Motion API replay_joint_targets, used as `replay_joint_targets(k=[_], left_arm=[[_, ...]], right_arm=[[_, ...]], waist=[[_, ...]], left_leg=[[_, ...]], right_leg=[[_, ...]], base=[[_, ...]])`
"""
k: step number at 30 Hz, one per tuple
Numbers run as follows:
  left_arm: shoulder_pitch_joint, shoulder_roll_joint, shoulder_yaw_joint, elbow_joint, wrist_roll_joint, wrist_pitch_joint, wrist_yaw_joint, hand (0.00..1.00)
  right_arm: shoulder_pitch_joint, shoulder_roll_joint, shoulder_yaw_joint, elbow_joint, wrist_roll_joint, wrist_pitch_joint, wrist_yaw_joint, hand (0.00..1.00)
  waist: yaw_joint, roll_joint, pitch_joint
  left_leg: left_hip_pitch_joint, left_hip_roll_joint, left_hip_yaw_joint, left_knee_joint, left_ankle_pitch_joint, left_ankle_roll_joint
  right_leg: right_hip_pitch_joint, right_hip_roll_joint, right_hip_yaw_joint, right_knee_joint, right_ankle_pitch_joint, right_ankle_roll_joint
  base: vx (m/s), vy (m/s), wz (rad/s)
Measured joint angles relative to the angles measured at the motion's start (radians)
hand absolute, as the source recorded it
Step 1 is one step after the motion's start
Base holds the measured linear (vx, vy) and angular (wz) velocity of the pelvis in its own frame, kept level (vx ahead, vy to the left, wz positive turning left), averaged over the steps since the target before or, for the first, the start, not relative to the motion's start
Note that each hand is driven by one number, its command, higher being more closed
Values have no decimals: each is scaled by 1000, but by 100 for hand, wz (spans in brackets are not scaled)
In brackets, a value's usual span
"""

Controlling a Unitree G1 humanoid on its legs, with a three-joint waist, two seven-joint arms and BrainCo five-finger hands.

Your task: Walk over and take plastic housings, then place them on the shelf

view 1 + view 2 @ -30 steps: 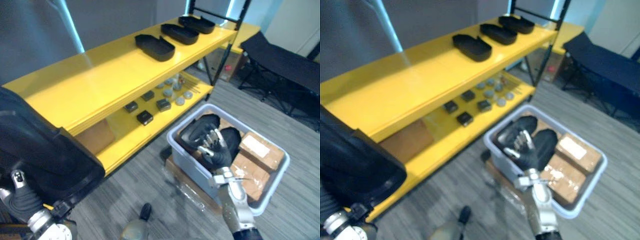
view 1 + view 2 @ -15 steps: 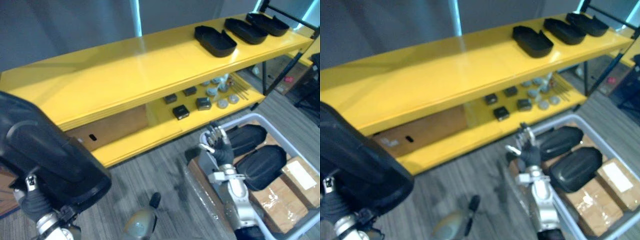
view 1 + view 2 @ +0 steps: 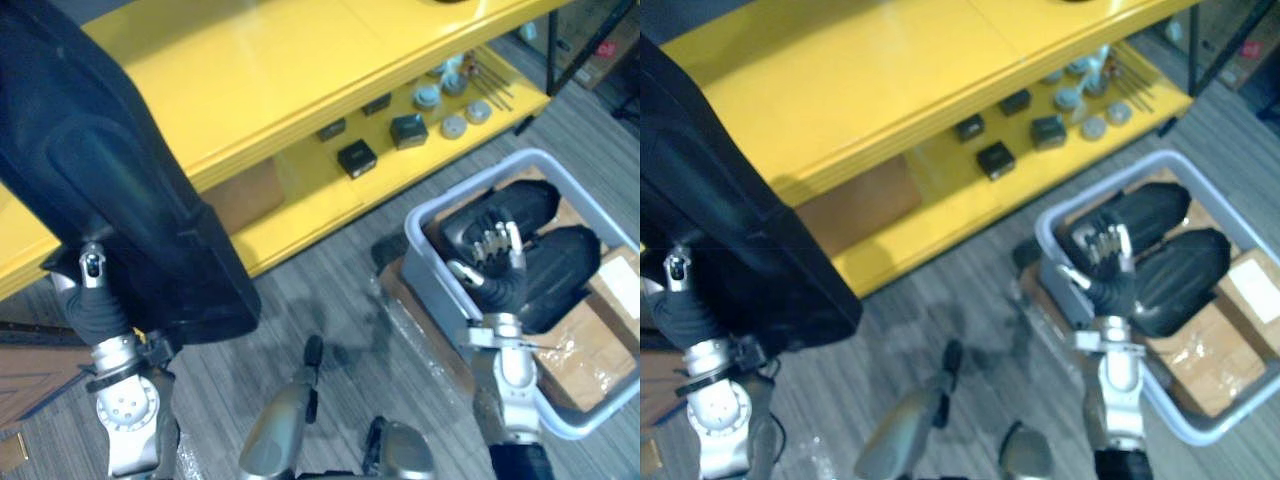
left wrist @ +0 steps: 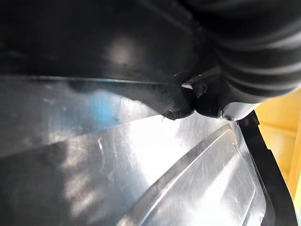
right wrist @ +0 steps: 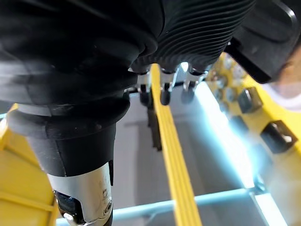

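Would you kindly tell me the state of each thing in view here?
Large black plastic housing: aloft at left hand.
Grey plastic bin: holds two black housings and brown boxes.
Right hand: open, over the bin.
Yellow shelf: lower level holds small parts.

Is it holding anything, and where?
A large black plastic housing rests on the left hand at its lower end; the grip is hidden. The right hand is empty.

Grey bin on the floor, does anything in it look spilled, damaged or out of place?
Nothing stands out. The grey bin holds a black housing beside a second housing, both lying on flat cardboard boxes and unbroken as far as shows. The right robot hand is above them, fingers straight.
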Motion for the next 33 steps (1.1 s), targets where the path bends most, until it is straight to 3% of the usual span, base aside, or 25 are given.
replay_joint_targets(k=[5, 6, 7, 8, 9, 10, 11, 12, 13, 16, 17, 19, 20, 23, 26, 28, 29, 31, 33], left_arm=[[40, -5, 1, 5, 13, 1, 43, 100], [48, -6, 3, 9, 41, 1, 56, 100], [49, -5, 7, 11, 55, 1, 63, 100], [46, -6, 13, 13, 62, 1, 65, 100], [42, -6, 40, 15, 82, 1, 67, 100], [58, -6, 63, 17, 86, 2, 71, 100], [61, -5, 74, 18, 86, 2, 76, 100], [49, -1, 83, 32, 86, 13, 81, 100], [47, -1, 85, 32, 86, 22, 79, 100], [69, -1, 140, 8, 83, 28, 59, 100], [81, -5, 167, -14, 69, 29, 37, 100], [88, -14, 188, -36, 51, 40, 14, 100], [91, -31, 187, -40, 35, 55, -12, 100], [126, -68, 184, -45, 34, 62, -41, 100], [180, -82, 170, -67, 28, 64, -54, 100], [210, -77, 147, -105, 32, 63, -54, 100], [209, -82, 144, -106, 34, 61, -53, 100], [212, -120, 108, -98, 40, 62, -48, 100], [198, -120, 104, -98, 62, 65, -42, 100]], right_arm=[[8, 0, -12, -45, 7, -1, 26, 0], [12, 0, -17, -46, 7, -2, 25, 0], [9, 0, -28, -46, 7, -4, 22, 0], [7, 0, -35, -46, 7, -5, 18, 0], [3, 5, -49, -39, 6, -8, 8, 0], [16, 8, -60, -40, 6, -16, -9, 0], [19, 7, -67, -41, 6, -23, -15, 0], [31, 13, -90, -41, 3, -25, -32, 0], [37, 19, -118, -42, -2, -24, -47, 0], [44, 42, -187, -44, -8, -24, -50, 0], [66, 47, -230, -57, -14, -24, -48, 0], [88, 50, -267, -81, -14, -24, -46, 0], [111, 51, -305, -118, -13, -24, -43, 0], [154, 51, -324, -187, 3, -25, -34, 0], [204, 63, -322, -248, 32, -24, -6, 0], [229, 71, -321, -282, 50, -21, -2, 0], [223, 68, -321, -283, 50, -18, -1, 0], [175, 38, -318, -264, 62, 2, -1, 0], [143, 18, -321, -229, 72, 8, -1, 0]], waist=[[-5, 5, 20], [-4, 5, 20], [-1, 4, 21], [0, 2, 21], [1, -21, 33], [6, -9, 25], [6, -5, 22], [2, -19, 25], [-5, -28, 21], [-23, -33, 15], [-22, -32, 2], [-24, -27, -14], [-23, -5, -35], [-22, 8, -94], [-20, -13, -158], [-18, -65, -208], [-16, -76, -215], [0, -12, -243], [-1, 20, -256]], left_leg=[[-14, 7, 15, 83, -57, -3], [-19, 6, 18, 112, -76, -5], [-33, 0, 22, 145, -99, -6], [-40, -4, 32, 162, -111, -4], [-75, 4, 77, 329, -184, 49], [-72, 14, 110, 426, -299, 62], [-67, 24, 103, 432, -350, 37], [-69, 1, 87, 463, -367, 50], [-61, -15, 67, 474, -381, 58], [4, -23, 2, 456, -394, 62], [38, -23, -39, 446, -400, 63], [78, -16, -82, 423, -400, 63], [124, 7, -124, 397, -405, 53], [189, 43, -156, 370, -423, 24], [238, 62, -175, 360, -457, -22], [240, 65, -142, 367, -513, -46], [239, 69, -120, 371, -526, -53], [236, 146, -117, 360, -540, -88], [254, 164, -106, 277, -497, -106]], right_leg=[[17, 8, 28, 20, 3, 4], [28, 9, 27, 18, -5, -9], [40, 9, 25, 4, -40, -46], [46, -2, 24, -2, -55, -46], [54, -15, 20, 2, -70, -44], [72, -4, 21, 42, -67, -30], [46, 0, 33, 124, -66, -28], [-31, -21, 86, 310, -43, -40], [-90, -24, 118, 447, 28, -46], [-153, 8, 165, 611, 267, -44], [-179, 30, 187, 653, 203, -38], [-210, 56, 190, 614, 147, -46], [-227, 88, 190, 503, 111, -48], [-236, 111, 197, 263, 107, -43], [-245, 108, 218, 66, 160, -21], [-221, 78, 219, -9, 263, -32], [-214, 74, 218, -27, 261, 17], [-190, 132, 180, -85, 279, -16], [-190, 134, 162, -124, 295, -31]], base=[[24, -18, -6], [15, -4, 4], [8, -2, 10], [23, 64, 15], [58, 71, 8], [162, 74, 4], [172, 32, 29], [278, 40, 55], [243, 43, 72], [312, -2, 61], [408, -56, 64], [321, -71, 65], [294, -76, 60], [286, -65, 43], [265, -137, 48], [196, -240, 67], [204, -300, 40], [174, -277, 8], [119, -189, 15]])
